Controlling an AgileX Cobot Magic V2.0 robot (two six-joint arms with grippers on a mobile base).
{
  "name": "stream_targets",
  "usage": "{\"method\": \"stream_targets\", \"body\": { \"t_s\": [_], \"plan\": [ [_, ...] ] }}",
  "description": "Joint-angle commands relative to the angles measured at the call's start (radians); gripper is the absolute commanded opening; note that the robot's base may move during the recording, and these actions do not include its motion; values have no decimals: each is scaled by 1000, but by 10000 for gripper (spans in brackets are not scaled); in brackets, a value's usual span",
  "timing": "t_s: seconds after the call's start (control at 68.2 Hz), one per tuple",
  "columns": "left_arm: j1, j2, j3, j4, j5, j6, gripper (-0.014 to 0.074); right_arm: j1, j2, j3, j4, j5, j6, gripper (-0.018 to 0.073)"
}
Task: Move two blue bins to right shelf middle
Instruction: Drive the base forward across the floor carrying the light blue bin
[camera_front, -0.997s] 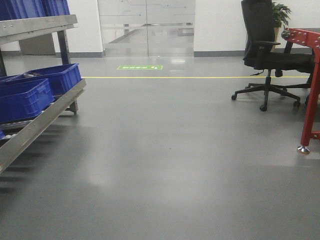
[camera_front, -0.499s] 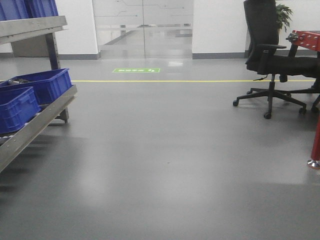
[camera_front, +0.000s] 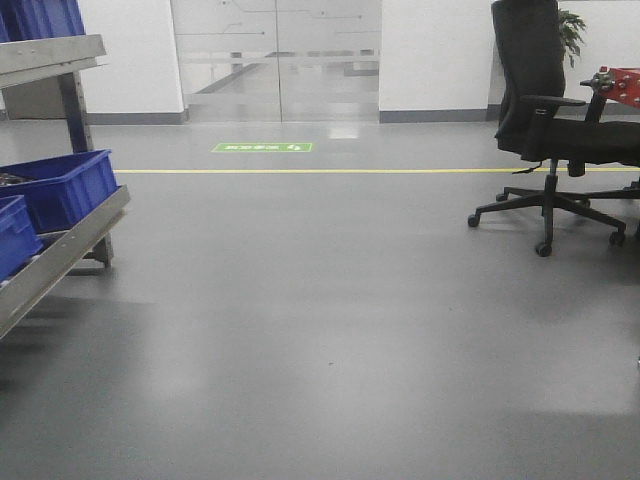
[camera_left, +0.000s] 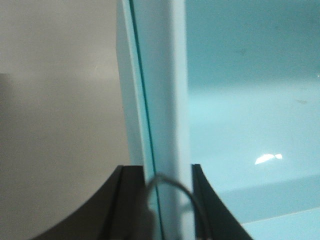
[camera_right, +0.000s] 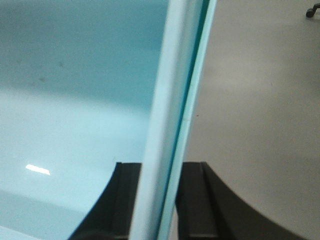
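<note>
While front view shows floor and chair, wrist views, left jaws, right jaws, clamped on pale bin rims

Grey glossy floor, yellow line across, green marking beyond. White walls, frosted glass doors centre. Black chair right, plant behind it. Metal rack left holding dark blue bins.

No legible text; white marks on green floor sign illegible.
</note>
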Motion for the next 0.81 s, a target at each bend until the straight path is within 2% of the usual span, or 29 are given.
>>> {"method": "stream_targets", "body": {
  "t_s": [0.0,0.792],
  "plan": [
    [2,-26,-17,-19,-96,7,-111,-5,-6,-13,-16,-65,-2,-155],
    [2,-26,-17,-8,-96,7,-111,-5,-6,-13,-16,-65,-2,-155]
  ]
}}
